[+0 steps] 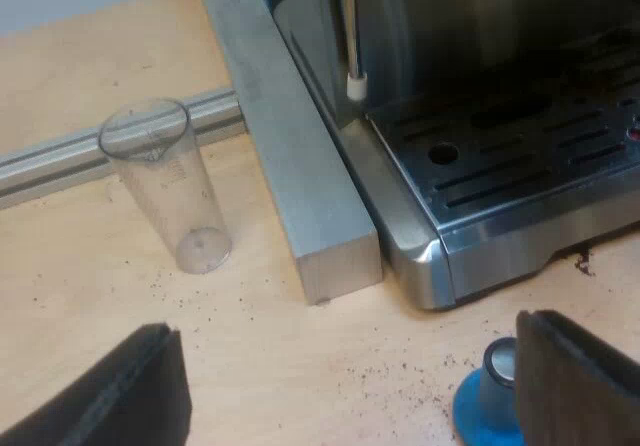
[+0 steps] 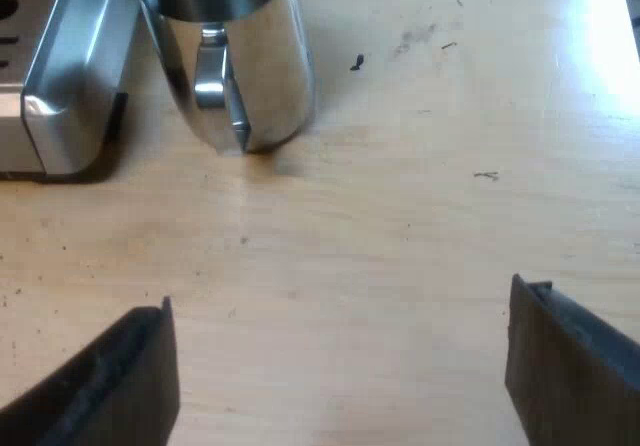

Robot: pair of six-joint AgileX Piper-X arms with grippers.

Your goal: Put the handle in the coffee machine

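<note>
Below the left gripper [image 1: 345, 396] lies a wooden table [image 1: 90, 296]. The gripper's fingers stand wide apart with nothing between them. A clear measuring glass [image 1: 165, 186] stands upright on the table, empty, near a low metal rail [image 1: 60, 156]. A square metal bar [image 1: 290, 146] lies between the glass and the coffee machine [image 1: 450, 26], just beside the machine's base. The machine's slotted drip tray [image 1: 520, 166] faces the gripper, and a steam pipe [image 1: 352, 36] hangs beside the tray. Dark grounds are scattered on the wood near the machine's corner. A blue tamper [image 1: 485, 406] stands on the table, partly hidden behind one finger.

The right gripper [image 2: 335, 376] hovers over the table, fingers likewise spread and empty. A corner of the machine's base [image 2: 70, 66] lies ahead. A polished steel jug [image 2: 260, 56] stands just beside it, handle toward the gripper.
</note>
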